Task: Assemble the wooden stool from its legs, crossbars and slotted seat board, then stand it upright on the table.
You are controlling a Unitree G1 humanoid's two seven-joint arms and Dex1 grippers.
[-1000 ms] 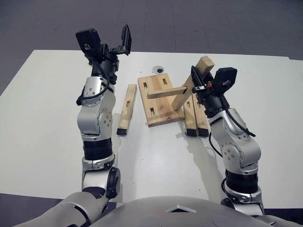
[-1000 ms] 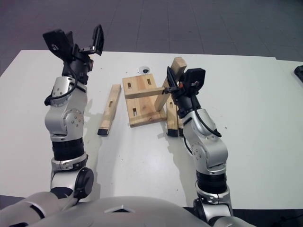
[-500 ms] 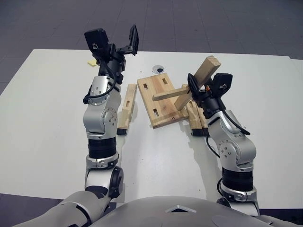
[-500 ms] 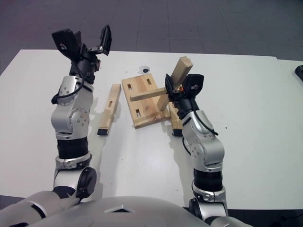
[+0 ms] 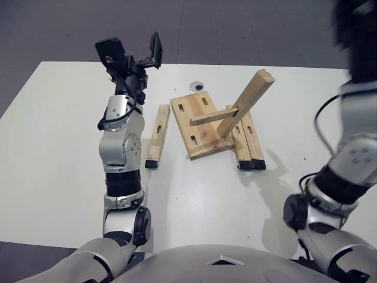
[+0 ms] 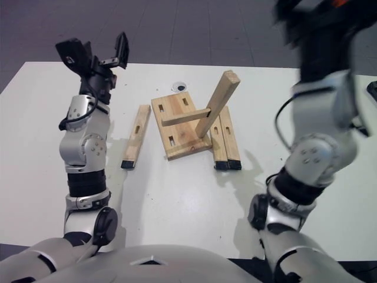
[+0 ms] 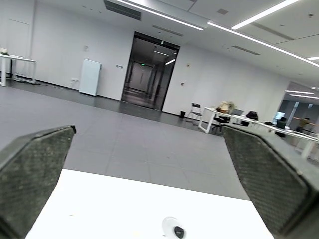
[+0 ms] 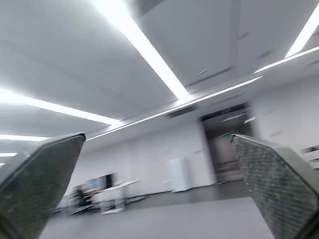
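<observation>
Table (image 5: 59, 153) – white, flat, carrying all the loose parts. Paired legs (image 5: 248, 141) – two lying side by side and touching, dark caps at their near ends, below and well to the right of the left tool, just beside the right edge of the seat board. Single leg (image 5: 158, 134) – lying flat, slotted on its upper face, dark cap at the near end, below the left tool and slightly to its right, just left of the seat board and apart from it. Seat board (image 5: 199, 113) – lying flat between the single leg and the pair, slots facing up. Tilted leg (image 5: 247, 99) – lower end at the board's right edge, upper end leaning up and to the right; whether it sits in a slot cannot be told. Crossbar (image 5: 207, 119) – joined to the tilted leg, reaching left over the board. Round grommet (image 5: 197, 86) – set in the table just beyond the board. Left tool (image 7: 148, 132) – held up over the far left of the table, fingers (image 7: 35, 174) spread wide. Right tool (image 8: 158, 135) – raised high on the right, well above the parts, fingers (image 8: 40, 179) spread wide, ceiling lights between them.
</observation>
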